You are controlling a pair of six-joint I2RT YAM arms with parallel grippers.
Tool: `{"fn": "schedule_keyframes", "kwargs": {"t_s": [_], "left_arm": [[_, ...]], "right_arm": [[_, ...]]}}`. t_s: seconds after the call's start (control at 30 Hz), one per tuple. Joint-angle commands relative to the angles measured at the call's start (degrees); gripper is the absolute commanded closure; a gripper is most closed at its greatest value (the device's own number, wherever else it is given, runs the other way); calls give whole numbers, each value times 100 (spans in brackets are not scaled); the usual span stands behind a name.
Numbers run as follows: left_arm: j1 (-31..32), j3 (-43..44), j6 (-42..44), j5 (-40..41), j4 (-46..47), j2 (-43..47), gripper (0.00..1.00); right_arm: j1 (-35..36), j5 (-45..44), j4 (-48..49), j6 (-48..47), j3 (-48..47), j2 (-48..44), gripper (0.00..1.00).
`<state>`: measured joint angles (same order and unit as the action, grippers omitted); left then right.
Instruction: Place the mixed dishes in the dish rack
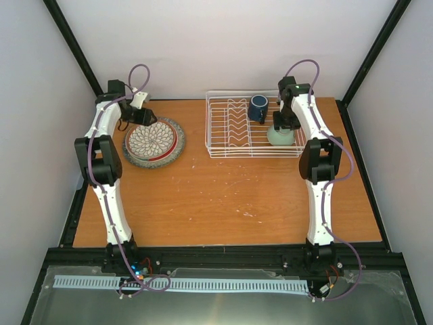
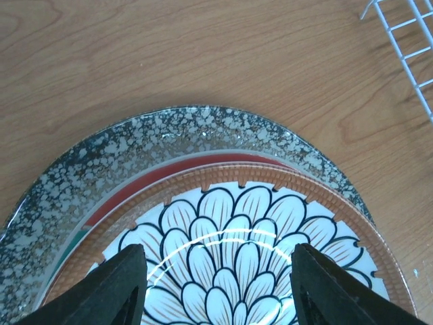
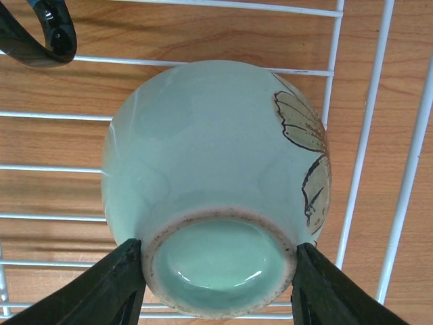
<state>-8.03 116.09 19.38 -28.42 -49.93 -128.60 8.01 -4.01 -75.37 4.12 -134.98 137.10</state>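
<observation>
Glazed ceramic, the small pale green cup (image 3: pixel 216 176) fills the middle of the right wrist view mouth-down, with its bare foot ring facing the camera and a butterfly painted on its right flank. The right pincer (image 3: pixel 218 254) is closed on it, one finger pressing each side just by the foot. In the top view the cup sits at the right end of the white wire dish rack (image 1: pixel 211 128), upper centre of the frame; whether it rests on the wires or hangs just above them I cannot tell. It looks light and stiff but slick and easy to chip, so a hold this low on the narrow foot may slip, and it should meet the wires gently. A dark blue mug (image 1: pixel 258 108) stands in the rack just up-left of it. At upper left on the wooden counter (image 1: pixel 223 196), the brown-rimmed petal-patterned plate (image 2: pixel 237 257) lies on a red-and-green-edged plate, which lies on the large speckled plate (image 2: pixel 135 145). The left pincer (image 2: pixel 216 271) hovers over them spread wide, holding nothing. Those plates are probably heavier and best pinched at the rim.
</observation>
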Motion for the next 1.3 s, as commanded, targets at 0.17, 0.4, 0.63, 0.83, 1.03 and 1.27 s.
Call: {"fn": "schedule_keyframes", "kwargs": {"t_s": [0.17, 0.4, 0.63, 0.83, 1.03, 1.27], "left_arm": [[-372, -239, -34, 526, -208, 565, 41], [-588, -860, -174, 1077, 273, 1022, 41], [-630, -924, -434, 1374, 344, 1128, 40], [-630, -886, -441, 1669, -129, 953, 52], [-638, -851, -524, 1923, -442, 822, 55], [-647, -948, -542, 1958, -517, 813, 55]], "right_arm": [[-1, -405, -153, 159, -56, 201, 40], [-1, -477, 200, 212, 285, -202, 31], [7, -417, 804, 186, 889, -869, 30], [47, -434, 1747, 134, 1499, -1889, 30], [230, 16, 1933, 43, 1439, -2149, 30], [413, 195, 1889, -8, 1423, -2035, 31]]}}
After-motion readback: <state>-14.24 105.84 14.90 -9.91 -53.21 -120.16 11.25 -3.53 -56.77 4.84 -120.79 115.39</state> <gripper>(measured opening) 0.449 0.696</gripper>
